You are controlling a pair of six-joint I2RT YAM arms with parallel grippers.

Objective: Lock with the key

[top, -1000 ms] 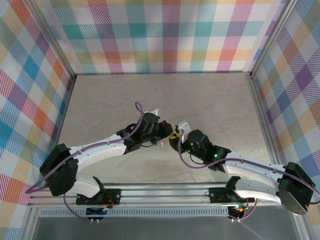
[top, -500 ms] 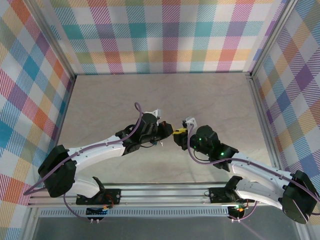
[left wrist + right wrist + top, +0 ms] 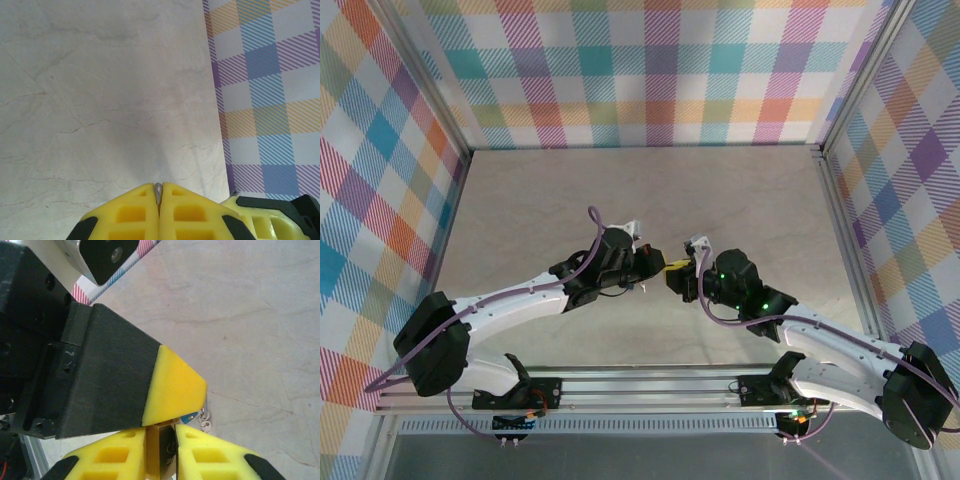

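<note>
So here's where we're at: both hands meet in the air over the middle of the counter (image 3: 570, 190), roughly midway between its left and right edges. Our left hand (image 3: 158, 197) is squeezed fully shut on the key (image 3: 158, 188), which shows as a thin grey sliver, edge-on between the yellow pads. Our right hand (image 3: 161, 434) is closed down narrow on the small brass-and-silver lock (image 3: 167, 452), with its fingers flush on both sides. The left hand's yellow fingertip (image 3: 175, 385) sits right over that spot, so honestly we can't tell whether the blade is seated in the keyway or just butting against it.

Tips for doing this bit well, as we see it:

- Get the blade square to the keyway before pushing. Push along the blade, never sideways, because a pinch that thin lets the key pivot.
- Have the right hand grip the lock hard enough to resist the twist, then turn by rolling the left wrist about the blade's own line.
- Watch the key ring (image 3: 203, 416) dangling just beside the lock, since it could snag a finger mid-turn.
- Go slow, and ease off if the lock starts swivelling with the key.
</note>
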